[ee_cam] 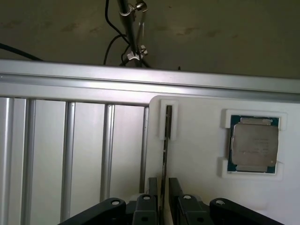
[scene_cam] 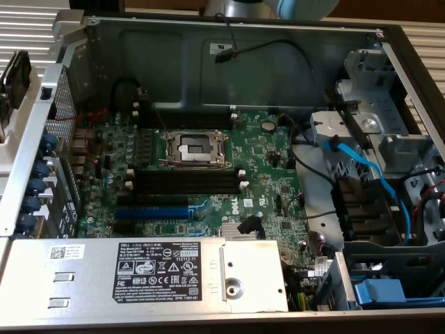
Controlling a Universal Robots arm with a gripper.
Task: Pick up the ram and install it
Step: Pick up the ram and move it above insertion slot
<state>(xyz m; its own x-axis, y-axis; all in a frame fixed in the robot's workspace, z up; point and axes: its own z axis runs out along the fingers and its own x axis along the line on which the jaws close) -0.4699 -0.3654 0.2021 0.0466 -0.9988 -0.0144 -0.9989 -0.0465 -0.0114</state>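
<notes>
Gripper (ee_cam: pixel 163 183): part open, straddling ram.
Ram (ee_cam: pixel 164 140): edge-on, standing in white holder (ee_cam: pixel 199 140).
Slots (scene_cam: pixel 184 182): black, six o'clock of socket (scene_cam: pixel 193 148), exterior view.

The motherboard (scene_cam: pixel 264 160) is deep green, crossed by black memory slots (scene_cam: pixel 184 182) and one bright blue expansion slot (scene_cam: pixel 151 212), inside a dull grey case (scene_cam: pixel 181 42). The power supply (scene_cam: pixel 83 278) is pale grey, its label (scene_cam: pixel 158 278) black with white print. On the white tray (ee_cam: pixel 201 140) the ram (ee_cam: pixel 165 150) shows as a thin dark strip and the processor (ee_cam: pixel 254 145) is silver edged in green. The gripper (ee_cam: pixel 163 199) is black.
</notes>
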